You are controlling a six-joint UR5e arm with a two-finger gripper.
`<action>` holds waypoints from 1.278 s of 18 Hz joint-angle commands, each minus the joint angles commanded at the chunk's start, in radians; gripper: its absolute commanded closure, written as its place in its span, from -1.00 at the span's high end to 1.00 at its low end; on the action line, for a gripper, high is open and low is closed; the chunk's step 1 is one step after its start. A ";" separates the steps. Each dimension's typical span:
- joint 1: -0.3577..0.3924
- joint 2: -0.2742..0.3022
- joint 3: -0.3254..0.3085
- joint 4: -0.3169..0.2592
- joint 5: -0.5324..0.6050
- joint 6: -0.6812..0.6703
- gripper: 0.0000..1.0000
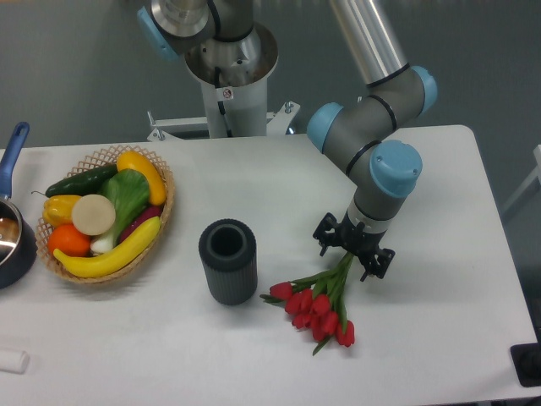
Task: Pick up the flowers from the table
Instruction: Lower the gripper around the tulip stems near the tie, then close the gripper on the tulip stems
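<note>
The flowers [319, 308], a bunch of red tulips on green stems, lie on the white table [439, 330] right of centre. Their blooms point toward the front edge and their stems run up and to the right. My gripper [351, 250] hangs over the upper end of the stems, pointing down. It is open, with one finger on each side of the stems and a clear gap to each. Whether the fingertips touch the tabletop is unclear.
A dark grey ribbed vase [227, 260] stands upright just left of the blooms. A wicker basket [166, 211] of fruit and vegetables sits at the left, with a blue-handled pot [12, 239] at the left edge. The robot base [228, 76] rises behind the table.
</note>
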 joint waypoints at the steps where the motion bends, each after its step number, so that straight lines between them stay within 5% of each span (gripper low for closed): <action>1: 0.000 0.002 0.003 0.000 0.000 0.002 0.41; 13: 0.002 0.008 -0.008 0.009 0.000 -0.003 -0.27; 23: 0.006 0.009 0.005 0.044 0.000 -0.005 -0.37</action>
